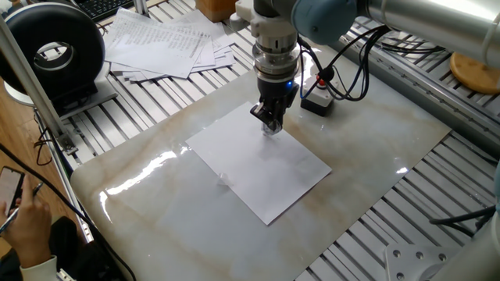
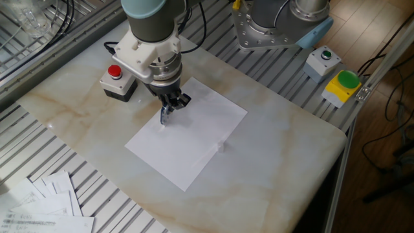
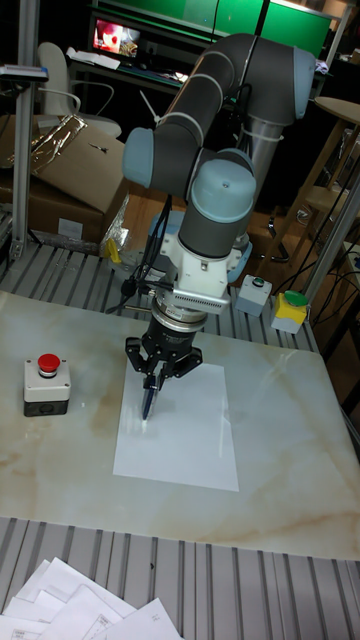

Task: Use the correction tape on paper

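Note:
The paper (image 1: 258, 168) (image 2: 194, 139) (image 3: 185, 435) lies flat in the middle of the marble tabletop. My gripper (image 1: 270, 123) (image 2: 170, 105) (image 3: 154, 383) points straight down over the sheet's far corner area and is shut on the correction tape (image 1: 270, 130) (image 2: 164, 117) (image 3: 147, 403). The tape is a slim dark piece with a paler tip, held tilted, and its lower end rests on or just above the paper. A tiny pale object (image 1: 224, 178) (image 2: 221, 146) sits near the sheet's edge.
A red button box (image 2: 116, 79) (image 3: 45, 385) stands beside the paper. A fanned pile of printed sheets (image 1: 168, 43) (image 2: 45, 204) lies off the slab. A yellow-green button (image 2: 343, 84), a grey button box (image 2: 322, 61) and a black round device (image 1: 55, 51) sit at the edges.

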You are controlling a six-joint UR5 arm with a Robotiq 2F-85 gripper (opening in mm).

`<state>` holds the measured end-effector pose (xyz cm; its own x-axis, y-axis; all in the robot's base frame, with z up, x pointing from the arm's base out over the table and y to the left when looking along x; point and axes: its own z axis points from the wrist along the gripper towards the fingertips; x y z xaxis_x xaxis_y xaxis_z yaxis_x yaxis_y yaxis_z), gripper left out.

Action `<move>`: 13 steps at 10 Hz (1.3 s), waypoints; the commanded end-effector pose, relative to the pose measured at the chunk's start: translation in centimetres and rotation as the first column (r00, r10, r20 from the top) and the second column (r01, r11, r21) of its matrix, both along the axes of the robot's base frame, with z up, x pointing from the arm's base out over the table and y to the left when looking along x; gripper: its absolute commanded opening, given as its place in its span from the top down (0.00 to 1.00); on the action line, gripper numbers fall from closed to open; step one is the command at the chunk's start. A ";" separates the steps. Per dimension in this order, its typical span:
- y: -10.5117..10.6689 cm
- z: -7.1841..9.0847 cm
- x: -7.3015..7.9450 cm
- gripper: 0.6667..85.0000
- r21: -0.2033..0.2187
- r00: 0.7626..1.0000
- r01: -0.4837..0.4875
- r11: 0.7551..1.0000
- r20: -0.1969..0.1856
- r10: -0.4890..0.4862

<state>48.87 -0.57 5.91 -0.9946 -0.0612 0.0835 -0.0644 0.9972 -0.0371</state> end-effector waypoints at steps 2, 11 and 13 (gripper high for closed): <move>0.2 0.2 0.0 1.00 0.009 1.000 0.007 1.000 -0.005 -0.007; 0.2 0.3 -0.2 1.00 0.009 1.000 0.010 1.000 -0.016 -0.010; 0.3 0.3 -0.2 1.00 0.009 1.000 0.010 1.000 -0.018 -0.010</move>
